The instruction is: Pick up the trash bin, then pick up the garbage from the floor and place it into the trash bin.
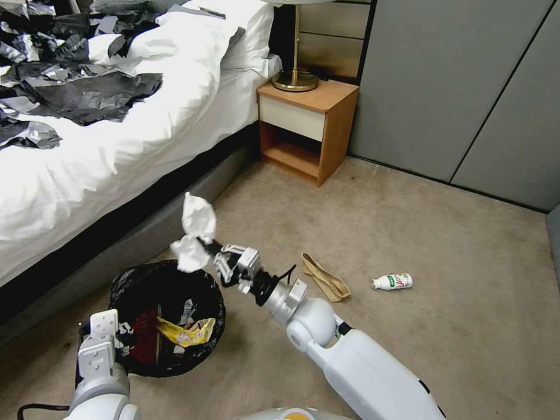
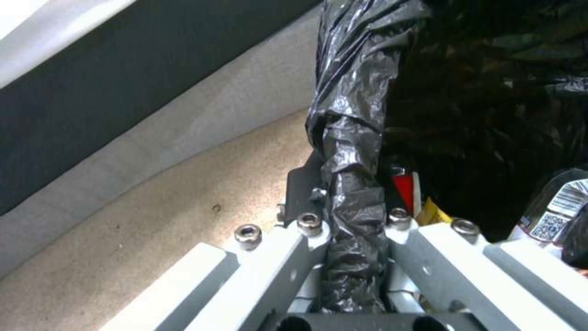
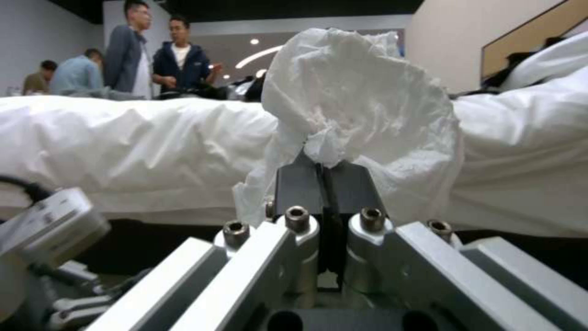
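The trash bin [image 1: 213, 319], lined with a crinkled black bag, is beside the bed with a yellow wrapper [image 1: 188, 332] and a red item inside. My left gripper [image 1: 121, 344] is shut on its bag-covered rim [image 2: 352, 197]. My right gripper [image 1: 213, 252] hangs just above the bin's far edge, shut on a crumpled white paper [image 1: 196, 232]. That paper [image 3: 361, 110] bulges out from the closed gripper [image 3: 325, 170]. On the carpet to the right lie a flattened brown paper bag [image 1: 326, 279] and a small white bottle [image 1: 392, 282].
A bed [image 1: 116, 157] with white bedding and loose black bags [image 1: 70, 87] fills the left. A wooden nightstand [image 1: 306, 125] with a brass lamp [image 1: 294, 79] stands at the back, next to grey wall panels [image 1: 455, 87]. Open carpet lies to the right.
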